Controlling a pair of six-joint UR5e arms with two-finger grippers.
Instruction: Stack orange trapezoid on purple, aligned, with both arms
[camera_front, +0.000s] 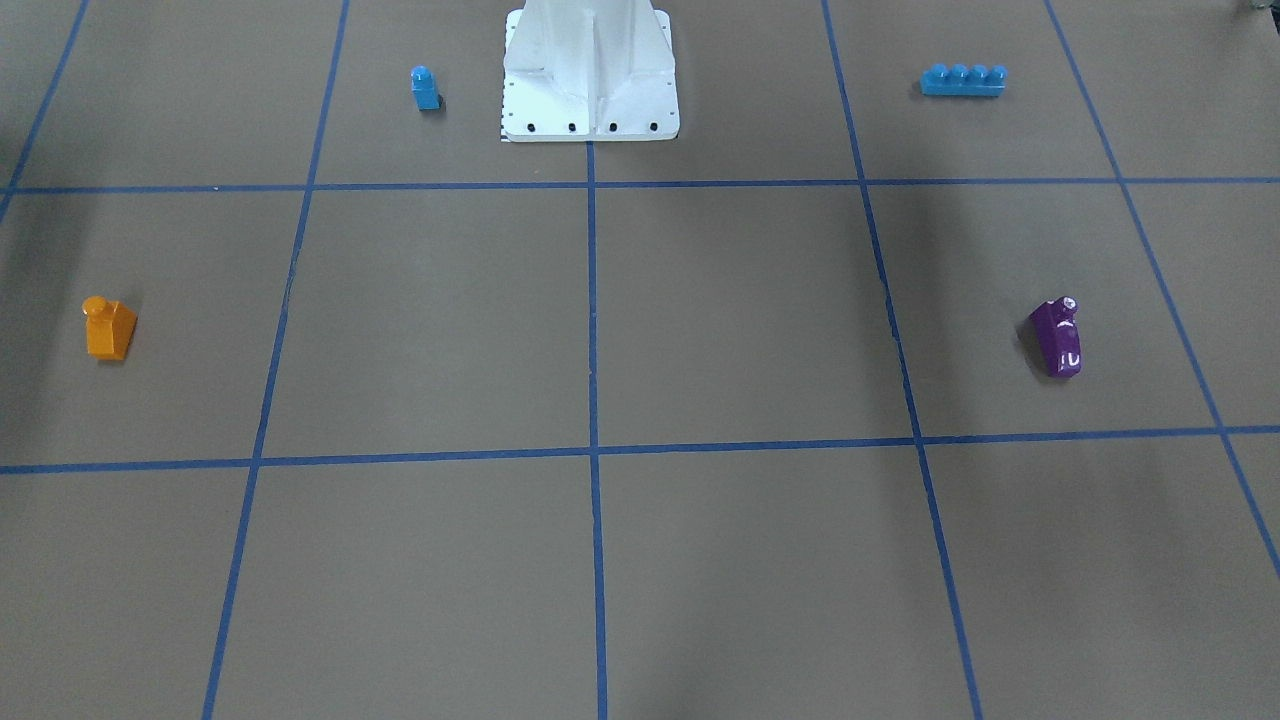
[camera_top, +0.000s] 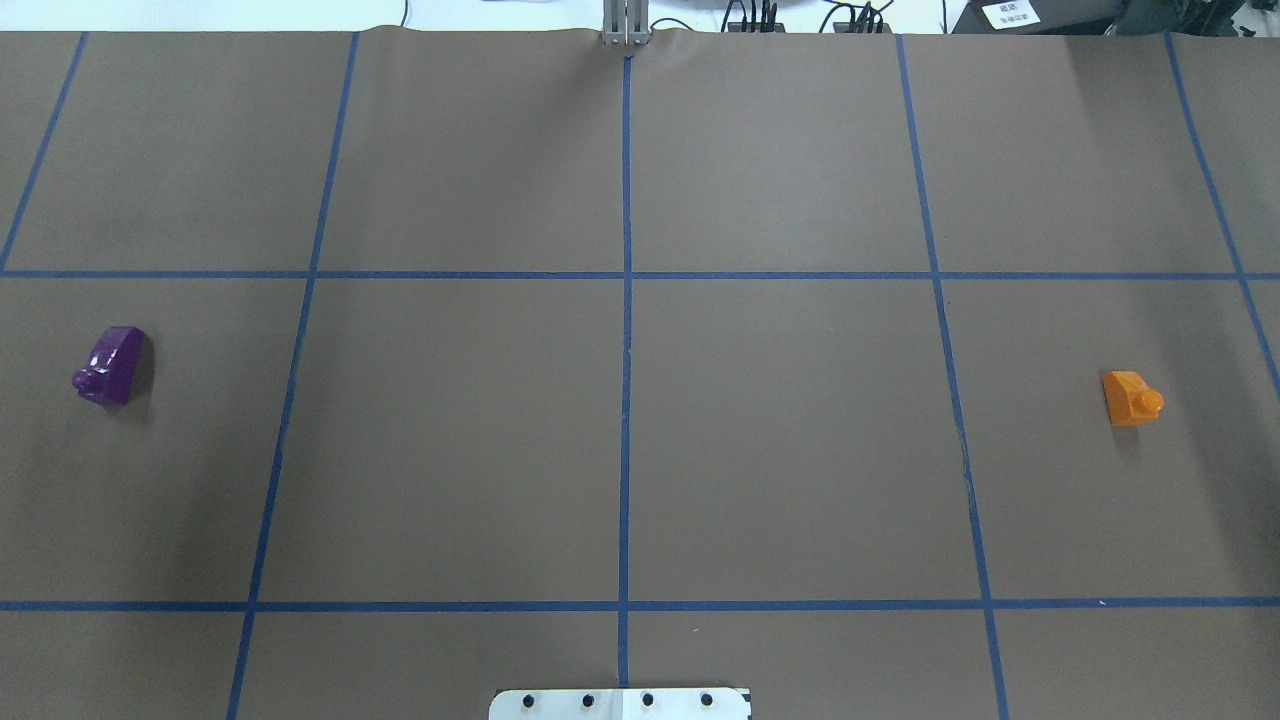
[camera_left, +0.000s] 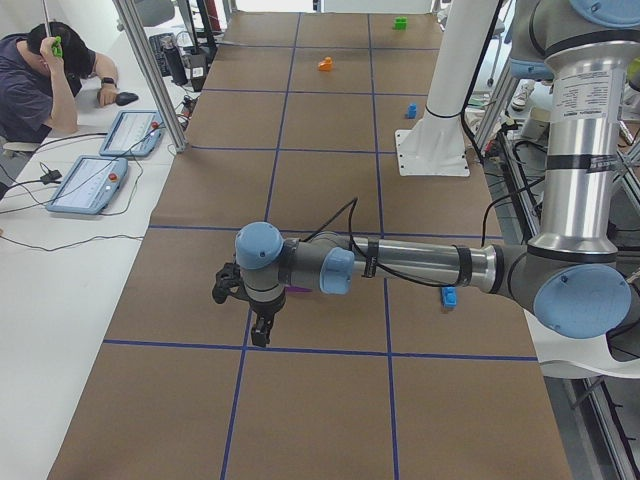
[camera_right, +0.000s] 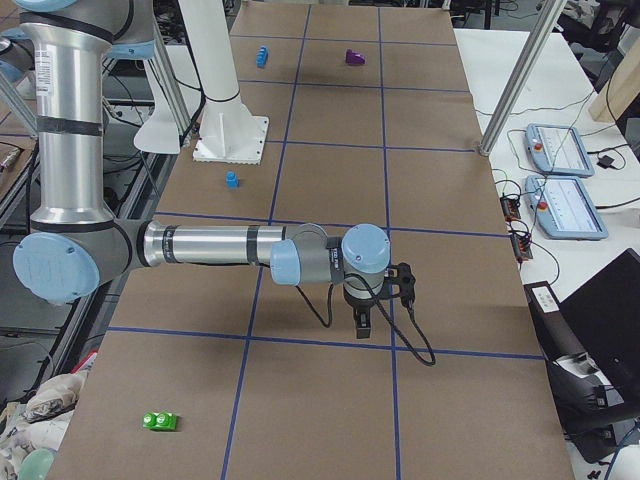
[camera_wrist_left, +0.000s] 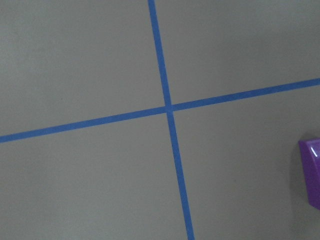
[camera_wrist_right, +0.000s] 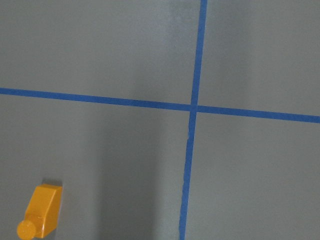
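The orange trapezoid (camera_top: 1130, 398) stands on the brown table at the right side of the overhead view, and it shows in the front view (camera_front: 108, 328) and the right wrist view (camera_wrist_right: 40, 211). The purple brick (camera_top: 112, 365) stands at the far left, and it shows in the front view (camera_front: 1058, 338) and at the edge of the left wrist view (camera_wrist_left: 312, 172). My left gripper (camera_left: 262, 335) hangs above the table close to the purple brick. My right gripper (camera_right: 362, 325) hangs above the table on the orange brick's side. Both grippers show only in side views, so I cannot tell whether they are open or shut.
A blue single-stud brick (camera_front: 425, 88) and a long blue four-stud brick (camera_front: 963, 80) lie either side of the white pedestal base (camera_front: 590, 80). A green brick (camera_right: 160, 421) lies near the table's right end. An operator (camera_left: 40, 80) sits beside the table with tablets.
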